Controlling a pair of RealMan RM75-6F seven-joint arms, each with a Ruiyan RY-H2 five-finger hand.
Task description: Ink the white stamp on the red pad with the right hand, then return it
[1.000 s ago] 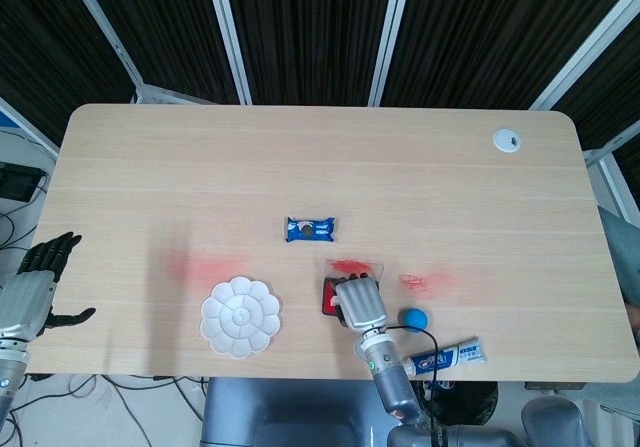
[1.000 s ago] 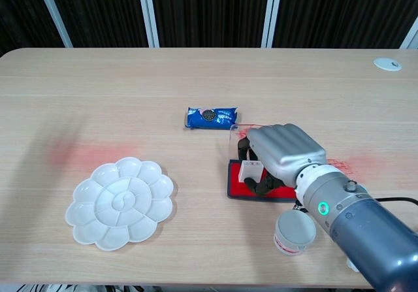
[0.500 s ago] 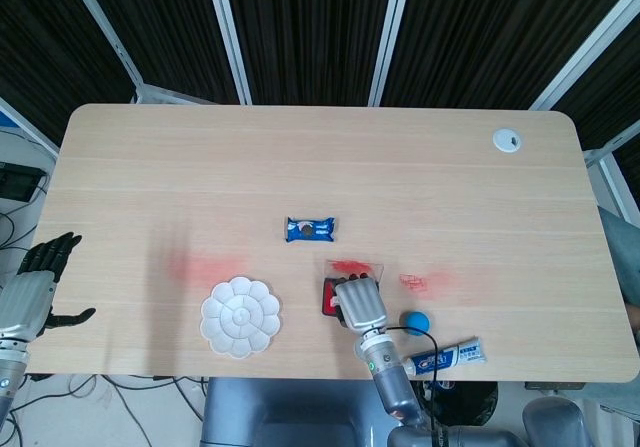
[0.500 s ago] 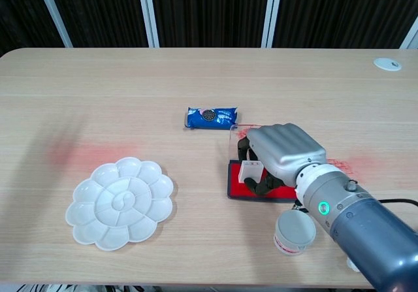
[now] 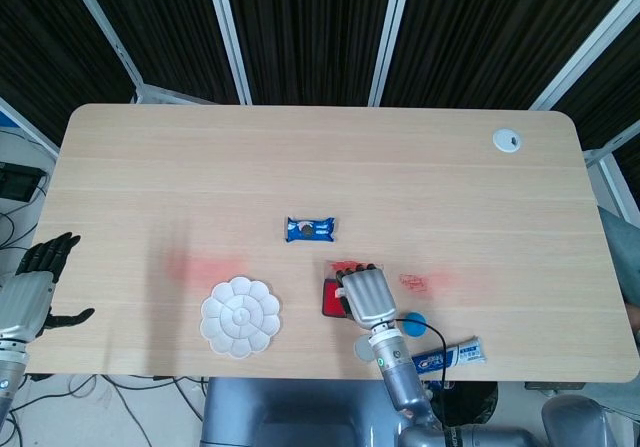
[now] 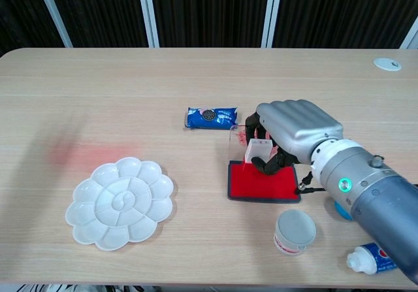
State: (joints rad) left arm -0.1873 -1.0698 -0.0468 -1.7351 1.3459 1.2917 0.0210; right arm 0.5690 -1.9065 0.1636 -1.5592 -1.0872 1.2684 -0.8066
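At the far lower left of my head view, the left hand [image 5: 35, 285] hangs off the table's edge with dark fingers spread and nothing in them; the chest view does not show it at all. Moving right, the white flower-shaped palette [image 6: 119, 202] sits in the lower left of the chest view, near the front edge of the table [image 6: 98, 96], with a faint red smear on the wood just above it. Near centre lies the blue snack packet [image 6: 211, 117], apart from everything else.

Just right of centre, the right hand [image 6: 287, 137] has its fingers curled around the white stamp [image 6: 258, 150], pinching it. The chest view shows me the stamp tilted over the rear edge of the red pad [image 6: 262, 181], with most of the pad's red surface bare in front of it; whether the stamp touches the pad I cannot tell. From the head view the hand [image 5: 366, 296] covers the stamp entirely, and only a strip of the pad [image 5: 330, 297] peeks out at its left.

Lower right, in the chest view, a small white round jar [image 6: 294, 232] stands below the pad, and a toothpaste tube [image 6: 369, 257] lies at the bottom right corner. The head view adds a white grommet [image 5: 507, 140] in the upper right.
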